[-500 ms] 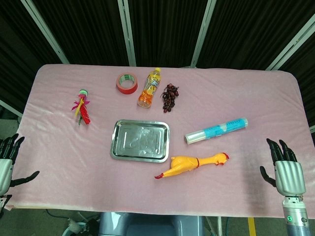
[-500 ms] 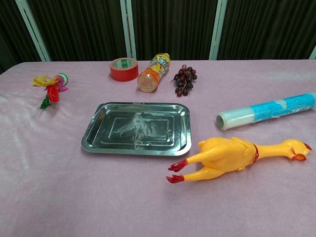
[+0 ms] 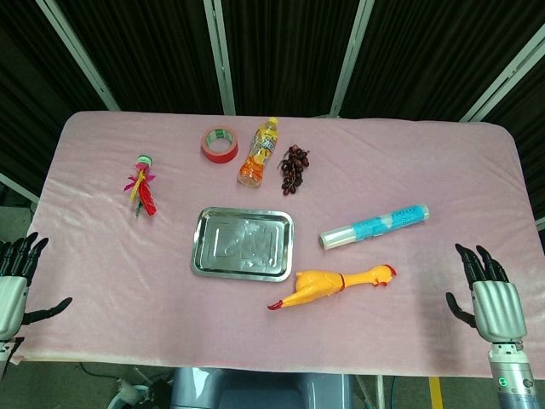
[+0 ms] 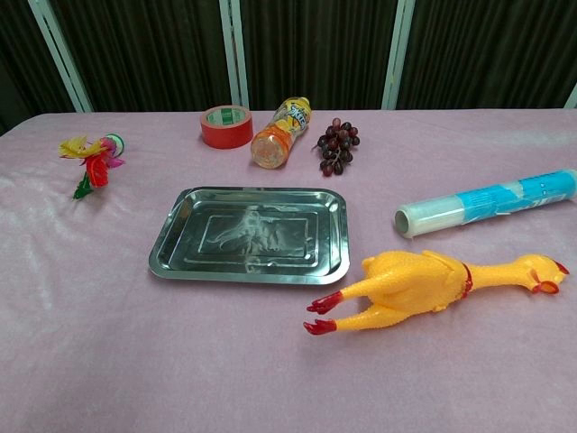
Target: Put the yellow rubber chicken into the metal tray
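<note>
The yellow rubber chicken [image 3: 330, 285] lies on its side on the pink-covered table [image 3: 443, 162], near the front edge and right of centre, with its red feet pointing toward the front-left and its head toward the right edge. The metal tray [image 3: 243, 244] sits flat at the middle of the table, just beside the chicken's feet but not touching them; it holds nothing, so the task is judged not yet begun. The right hand [image 3: 488, 295] hovers at the front-right corner, fingers extended and apart, holding nothing; it is well apart from the chicken. The left hand [image 3: 15, 285] sits at the front-left corner, fingers likewise spread and empty. Neither hand appears in the chest view. The right hand is the nearer to the chicken and is probably the one to reach; its spread fingers suit a wrap around the body. The soft body will likely flex under a grip, so a hold at the thick torso is advisable. Along the rear edge stand a red tape roll [image 3: 219, 144], an orange drink bottle [image 3: 260, 153] lying down and a bunch of dark grapes [image 3: 294, 168]; a feathered toy [image 3: 141, 183] lies toward the left edge and a blue-labelled film roll [image 3: 374, 226] lies just behind the chicken.
</note>
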Robot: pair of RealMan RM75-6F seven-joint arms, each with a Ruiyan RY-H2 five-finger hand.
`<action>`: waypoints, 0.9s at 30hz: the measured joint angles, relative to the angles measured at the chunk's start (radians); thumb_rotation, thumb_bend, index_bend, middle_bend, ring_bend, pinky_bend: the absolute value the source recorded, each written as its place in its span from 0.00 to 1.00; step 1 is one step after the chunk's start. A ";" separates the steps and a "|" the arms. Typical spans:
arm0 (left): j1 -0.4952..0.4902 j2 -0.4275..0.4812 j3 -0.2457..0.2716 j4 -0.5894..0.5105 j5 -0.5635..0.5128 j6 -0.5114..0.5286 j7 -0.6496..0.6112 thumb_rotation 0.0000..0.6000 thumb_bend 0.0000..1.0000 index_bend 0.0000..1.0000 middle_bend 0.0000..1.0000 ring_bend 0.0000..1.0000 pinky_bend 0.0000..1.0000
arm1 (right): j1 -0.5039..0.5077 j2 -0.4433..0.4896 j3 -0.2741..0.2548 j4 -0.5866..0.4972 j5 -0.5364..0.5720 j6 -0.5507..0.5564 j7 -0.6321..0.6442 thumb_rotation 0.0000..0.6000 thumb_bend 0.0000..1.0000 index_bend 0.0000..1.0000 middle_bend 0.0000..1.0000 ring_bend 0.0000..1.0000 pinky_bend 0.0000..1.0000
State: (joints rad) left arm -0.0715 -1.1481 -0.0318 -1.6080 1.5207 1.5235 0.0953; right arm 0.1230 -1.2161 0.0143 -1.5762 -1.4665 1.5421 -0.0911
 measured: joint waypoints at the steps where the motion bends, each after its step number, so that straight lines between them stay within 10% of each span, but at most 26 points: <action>1: -0.001 0.001 -0.001 -0.002 0.000 -0.001 0.002 1.00 0.00 0.00 0.00 0.00 0.00 | -0.001 0.000 0.001 0.000 -0.001 -0.001 0.002 1.00 0.35 0.04 0.15 0.07 0.19; 17: -0.002 0.011 -0.006 -0.011 0.008 0.008 0.000 1.00 0.00 0.00 0.00 0.00 0.00 | 0.018 0.005 0.011 0.009 -0.064 -0.031 0.051 1.00 0.35 0.04 0.15 0.14 0.29; 27: -0.009 0.029 -0.015 -0.020 0.010 0.008 -0.004 1.00 0.00 0.00 0.00 0.00 0.00 | 0.136 0.006 0.009 0.031 -0.098 -0.238 0.073 1.00 0.35 0.09 0.15 0.14 0.29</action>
State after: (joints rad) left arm -0.0803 -1.1190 -0.0467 -1.6277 1.5304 1.5320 0.0917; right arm 0.2587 -1.2103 0.0228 -1.5448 -1.5650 1.3038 -0.0178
